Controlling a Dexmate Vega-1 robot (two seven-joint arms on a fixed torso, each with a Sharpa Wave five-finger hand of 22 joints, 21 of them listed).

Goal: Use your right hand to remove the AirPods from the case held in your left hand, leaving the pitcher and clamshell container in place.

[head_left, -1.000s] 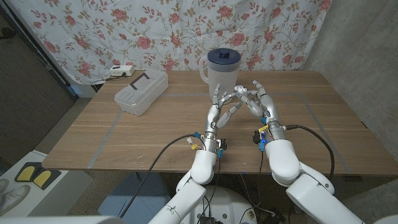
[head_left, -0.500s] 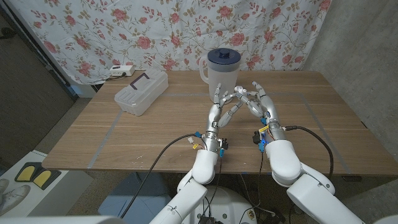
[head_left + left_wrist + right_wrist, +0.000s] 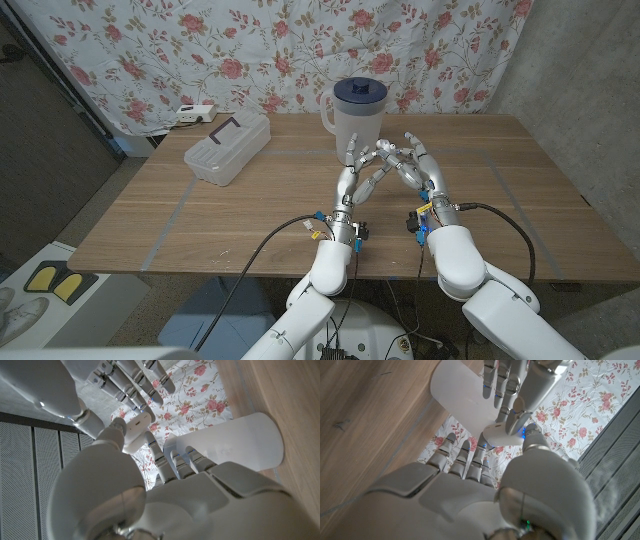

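Over the middle of the wooden surface [image 3: 250,215], the right robot hand grips a small white AirPods case [image 3: 134,428] at its fingertips, while the left robot hand reaches in against it from the left, fingers meeting the right's just in front of the pitcher [image 3: 355,115]. In the right wrist view the case [image 3: 503,435] sits between the two sets of fingers, the right thumb tip close against it. No earbud can be made out. The translucent pitcher with its dark blue lid stands just beyond both hands. The clear clamshell container [image 3: 228,147] lies well to the left of the left robot hand, near the surface's far edge, before a floral curtain [image 3: 250,50].
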